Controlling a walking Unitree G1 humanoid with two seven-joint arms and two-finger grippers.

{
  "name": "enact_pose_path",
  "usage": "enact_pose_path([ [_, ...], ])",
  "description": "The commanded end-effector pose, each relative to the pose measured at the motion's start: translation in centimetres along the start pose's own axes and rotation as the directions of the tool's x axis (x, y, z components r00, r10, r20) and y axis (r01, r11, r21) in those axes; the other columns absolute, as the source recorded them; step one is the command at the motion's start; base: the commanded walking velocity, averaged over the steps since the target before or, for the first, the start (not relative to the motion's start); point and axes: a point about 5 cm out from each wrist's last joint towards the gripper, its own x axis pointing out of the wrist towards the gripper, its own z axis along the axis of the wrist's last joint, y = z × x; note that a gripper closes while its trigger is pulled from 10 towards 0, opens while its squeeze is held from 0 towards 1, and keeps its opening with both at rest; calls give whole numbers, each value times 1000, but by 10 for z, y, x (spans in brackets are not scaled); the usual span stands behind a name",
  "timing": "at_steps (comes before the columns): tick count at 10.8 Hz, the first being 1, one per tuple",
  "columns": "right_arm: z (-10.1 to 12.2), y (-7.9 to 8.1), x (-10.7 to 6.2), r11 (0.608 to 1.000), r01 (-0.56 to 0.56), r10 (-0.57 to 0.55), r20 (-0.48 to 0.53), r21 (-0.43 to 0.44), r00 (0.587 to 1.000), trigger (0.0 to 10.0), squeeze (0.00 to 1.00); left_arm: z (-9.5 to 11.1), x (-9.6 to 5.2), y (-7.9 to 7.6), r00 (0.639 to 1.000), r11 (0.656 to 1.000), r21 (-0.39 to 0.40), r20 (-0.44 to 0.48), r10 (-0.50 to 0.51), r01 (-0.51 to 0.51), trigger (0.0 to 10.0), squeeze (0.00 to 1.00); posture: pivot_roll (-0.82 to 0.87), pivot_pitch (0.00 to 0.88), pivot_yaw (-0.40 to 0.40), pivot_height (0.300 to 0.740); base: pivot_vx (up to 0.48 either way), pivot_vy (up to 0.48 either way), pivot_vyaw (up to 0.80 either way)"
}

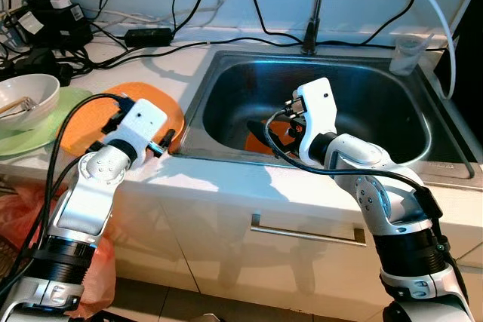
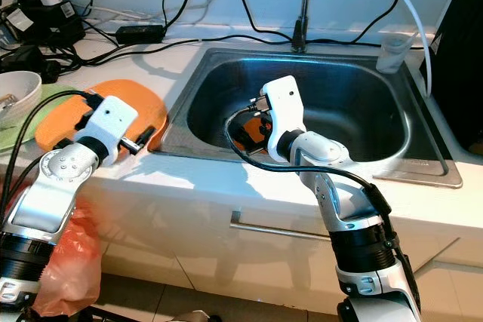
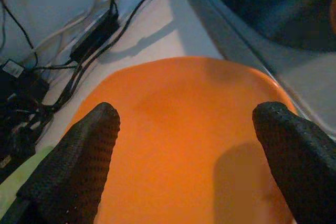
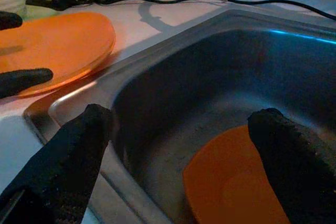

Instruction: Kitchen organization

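Both arms: silver metal links, black ribbed collars near the base, white blocky wrist housings. Black cables loop from each wrist housing back along the arm. Left gripper (image 3: 184,150) and right gripper (image 4: 178,156): two long black fingers (image 3: 79,156) each, finely textured, rounded tips.

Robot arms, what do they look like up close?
Both are shiny silver tubes with black joint rings and white boxy wrists. The left gripper and right gripper each have two long black fingers with a bumpy, textured surface. Black cables loop along each arm.
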Motion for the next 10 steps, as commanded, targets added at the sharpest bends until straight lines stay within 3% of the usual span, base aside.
enact_pose_path([
  [1, 6, -1, -1, 1000, 4, -4, 24, -15, 1000, 10000, 0, 5, 2, 6, 999, 1000, -3, 21, 27, -27, 10000, 0, 138, 0, 63, 740, 0, 0, 0],
  [6, 7, -1, 2, 1000, -1, 2, 26, -20, 1000, 10000, 0, 35, -9, 8, 992, 999, -36, 122, 22, -18, 10000, 0, 167, 0, 56, 740, 0, 0, 0],
  [10, 7, 0, 8, 1000, -17, 18, 30, -23, 999, 10000, 0, 29, -35, 12, 993, 998, 10, 103, -62, 61, 10000, 0, 217, 0, 52, 740, 0, 0, 0],
])
